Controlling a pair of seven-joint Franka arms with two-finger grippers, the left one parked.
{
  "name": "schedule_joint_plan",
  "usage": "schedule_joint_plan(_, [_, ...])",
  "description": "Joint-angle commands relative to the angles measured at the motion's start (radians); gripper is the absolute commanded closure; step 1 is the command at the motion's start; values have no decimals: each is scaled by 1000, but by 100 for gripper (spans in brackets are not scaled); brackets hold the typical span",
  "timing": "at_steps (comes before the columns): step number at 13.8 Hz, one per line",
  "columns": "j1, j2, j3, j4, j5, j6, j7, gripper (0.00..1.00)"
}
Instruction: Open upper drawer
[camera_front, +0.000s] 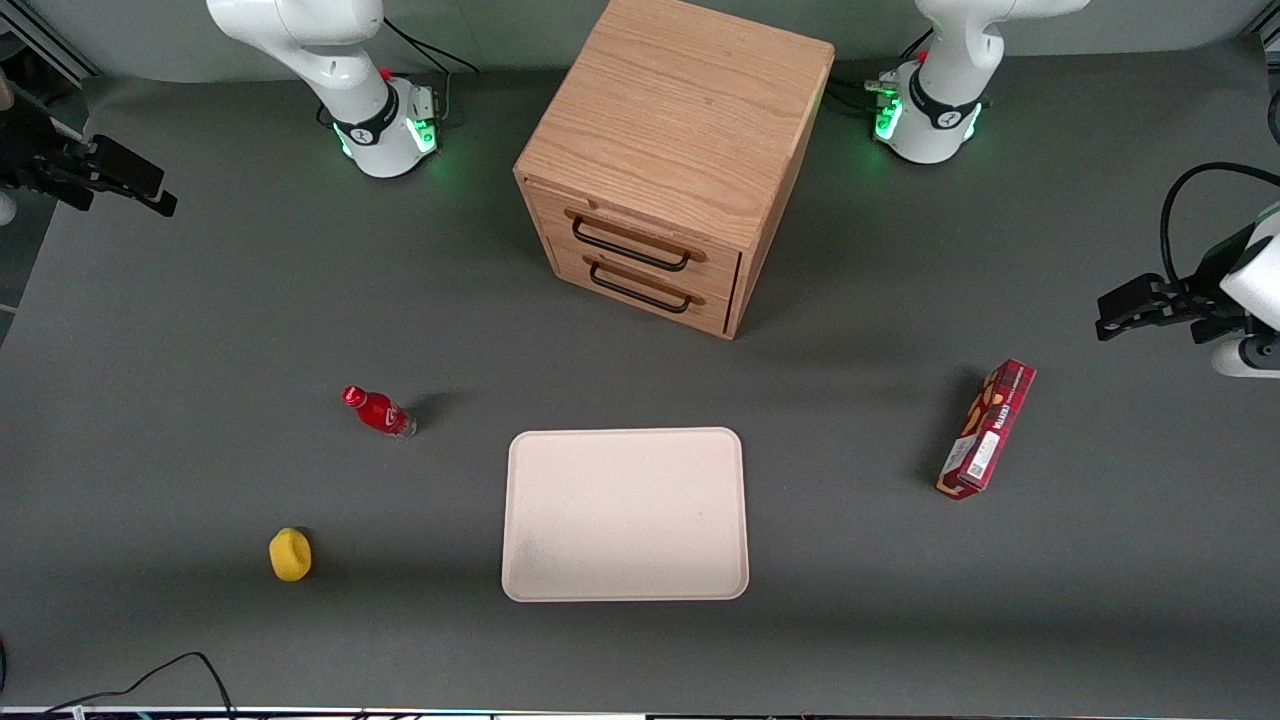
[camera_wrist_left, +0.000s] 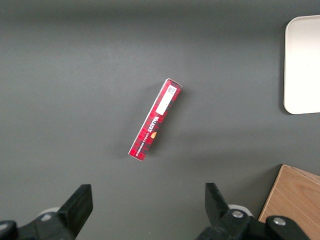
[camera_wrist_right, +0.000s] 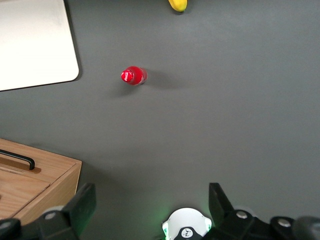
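The oak cabinet (camera_front: 680, 110) stands in the middle of the table, farther from the front camera than the tray. Its upper drawer (camera_front: 640, 228) is shut flush, with a black wire bar handle (camera_front: 630, 247) across its front; the matching lower drawer (camera_front: 645, 285) below it is also shut. My right gripper (camera_front: 150, 195) hangs high at the working arm's end of the table, well apart from the cabinet. It is open and holds nothing, its fingers (camera_wrist_right: 82, 202) spread wide in the right wrist view. A corner of the cabinet (camera_wrist_right: 45, 175) shows there.
A pale tray (camera_front: 520, 580) lies nearer the front camera than the cabinet. A red bottle (camera_front: 378, 411) (camera_wrist_right: 133, 75) and a yellow object (camera_front: 290, 554) sit toward the working arm's end. A red box (camera_front: 986, 428) (camera_wrist_left: 155, 120) lies toward the parked arm's end.
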Motion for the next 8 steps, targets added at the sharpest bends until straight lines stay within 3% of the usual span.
schedule_joint_plan(1, [3, 18, 1, 33, 0, -13, -1, 0])
schedule_joint_plan(5, [6, 26, 10, 48, 2, -10, -16, 0])
schedule_joint_plan(8, [44, 26, 31, 78, 36, -13, -306, 0])
